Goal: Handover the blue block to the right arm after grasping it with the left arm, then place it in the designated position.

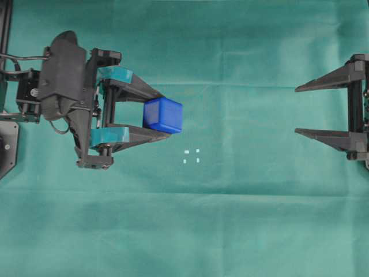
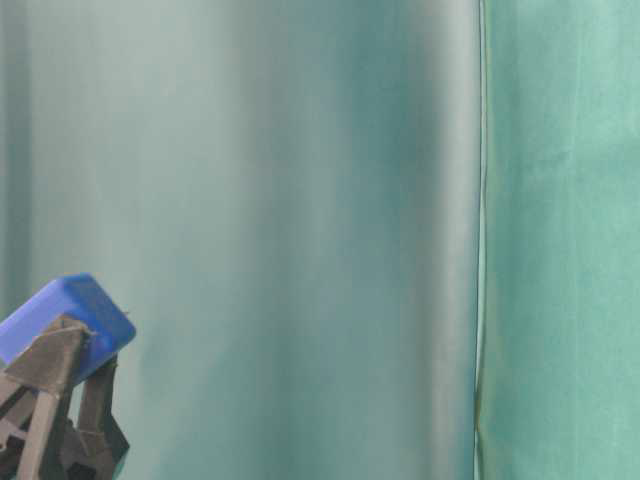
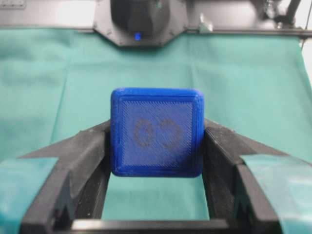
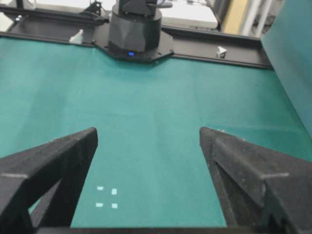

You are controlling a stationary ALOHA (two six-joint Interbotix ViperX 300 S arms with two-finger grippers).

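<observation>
The blue block sits between the two fingers of the left end effector, a bit left of the middle in the overhead view. The left arm has it pinched by two sides, right out at the finger tips. In the table-level view the block shows at the lower left, tipped a little, with only cloth behind it, so I think it is up off the worktop. The block looks hard and stiff, like plastic with fine ridges on its face. It is small, so it is likely light. Its corners are rounded and its sides look smooth, so it could slip if the grip is weak. The two faces held now are taken. I think the right arm should take it by the free faces or by the part that sticks out past the tips. The right end effector waits at the right edge of the overhead view with its black fingers spread wide and nothing between them. There is a lot of bare green cloth between the two arms, so there is plenty of room to meet in the middle. The designated position, four tiny white marks, lies just below and a bit right of the block in the overhead view. Nothing stands near it.
</observation>
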